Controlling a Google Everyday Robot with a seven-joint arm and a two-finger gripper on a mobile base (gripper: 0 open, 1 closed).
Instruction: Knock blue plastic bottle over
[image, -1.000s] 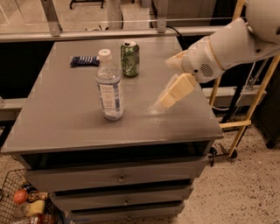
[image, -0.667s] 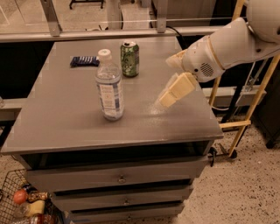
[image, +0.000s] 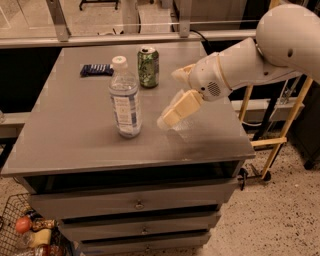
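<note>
Grey cabinet top carries everything. At far left, near the back edge, lies a flat dark-blue packet, unmoved vs. a sec. ago and not part of the job.

Next is the blue plastic bottle, clear w/ a white screw cap and a blue-and-white wrap label. It stands upright left of centre, in the same spot as a sec. ago, so nothing has touched it yet.

Behind it and a little to the right is a green soda can, upright, apart from the bottle and also unmoved.

Right of the bottle hangs the cream-coloured gripper, low over the top at approx. label height. This is the one change: it has slid left since a sec. ago, and the gap to the bottle is clearly narrower. It is near but still apart. Released, not clenched — it's fully open.

The white robot arm reaches in from the right.

Judgement: approach nearly done, knock not begun. A further sideways push should tip the bottle leftward, away from the can.
</note>
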